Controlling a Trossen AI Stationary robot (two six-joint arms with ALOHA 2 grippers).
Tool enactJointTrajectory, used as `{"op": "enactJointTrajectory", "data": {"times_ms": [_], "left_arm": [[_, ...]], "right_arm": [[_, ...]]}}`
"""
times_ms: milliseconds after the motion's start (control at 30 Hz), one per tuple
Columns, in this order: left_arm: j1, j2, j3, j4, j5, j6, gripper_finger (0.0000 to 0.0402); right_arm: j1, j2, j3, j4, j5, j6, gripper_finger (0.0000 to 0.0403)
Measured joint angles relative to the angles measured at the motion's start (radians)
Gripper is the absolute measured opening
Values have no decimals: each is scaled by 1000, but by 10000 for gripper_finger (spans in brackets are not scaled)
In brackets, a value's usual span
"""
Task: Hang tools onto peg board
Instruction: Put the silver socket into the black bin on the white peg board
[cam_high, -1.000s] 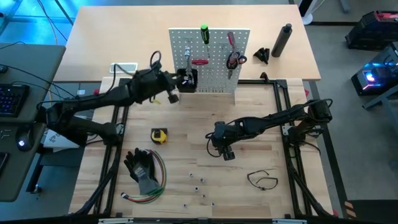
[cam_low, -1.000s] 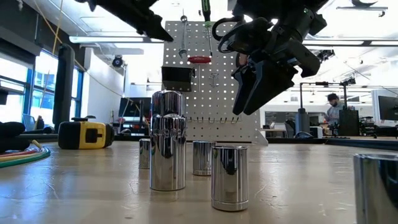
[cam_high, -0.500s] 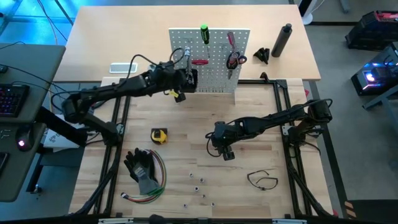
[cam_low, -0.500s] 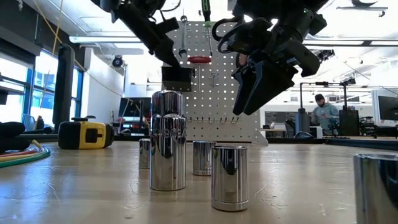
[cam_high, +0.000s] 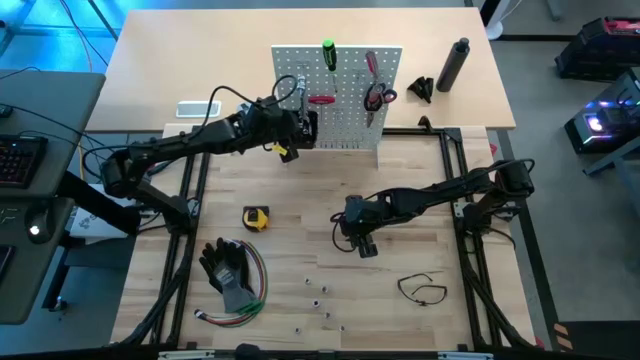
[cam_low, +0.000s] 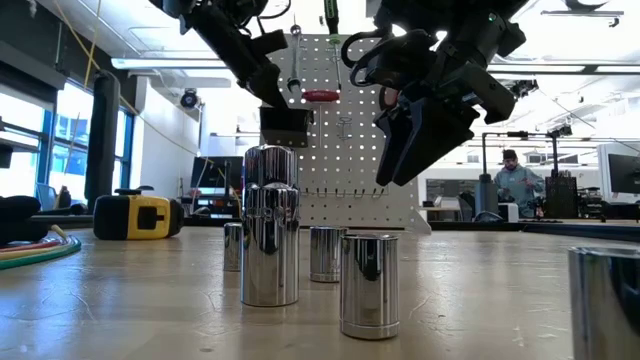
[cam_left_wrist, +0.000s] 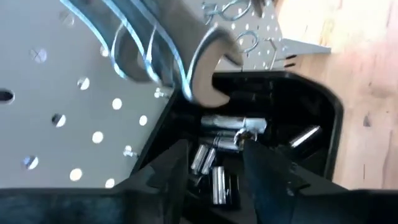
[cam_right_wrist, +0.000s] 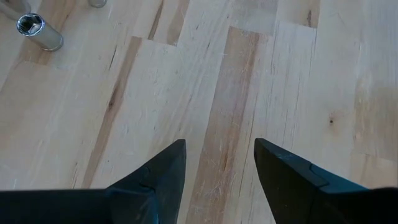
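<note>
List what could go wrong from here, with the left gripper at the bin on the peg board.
1. The left gripper hangs open over the black bin with a wrench hanging close above; pulling back carelessly might knock it off the peg board.
2. A metal socket lies just beyond the fingertips; it may not be fully settled in the bin.
3. The right gripper waits open over the table.

Robotics lab/workshop: open hall w/ workbenches behind peg board, monitors, person at bench, ceiling strip lights.
</note>
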Motion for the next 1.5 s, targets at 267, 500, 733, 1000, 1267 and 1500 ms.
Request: {"op": "enactJointTrajectory", "data": {"times_ms": [267, 500, 733, 1000, 1267, 1500], "left_arm": [[-28, -44, 0, -69, -20, -18, 169], [-109, -142, 0, -136, -44, -60, 170], [-248, -211, 0, -263, -26, -148, 170], [-475, -201, -57, -368, 74, -334, 170], [-725, -197, -257, -150, 69, -577, 170], [-903, -152, -419, 131, -26, -788, 170]], "right_arm": [[13, 0, 0, -4, 0, 2, 186], [12, 0, 0, -5, 0, 0, 186], [12, 0, 0, -3, 0, -5, 186], [12, 0, 0, 7, 0, -9, 186], [12, 0, 0, 8, 0, -41, 186], [12, 0, 0, 39, 0, -70, 186]]}}
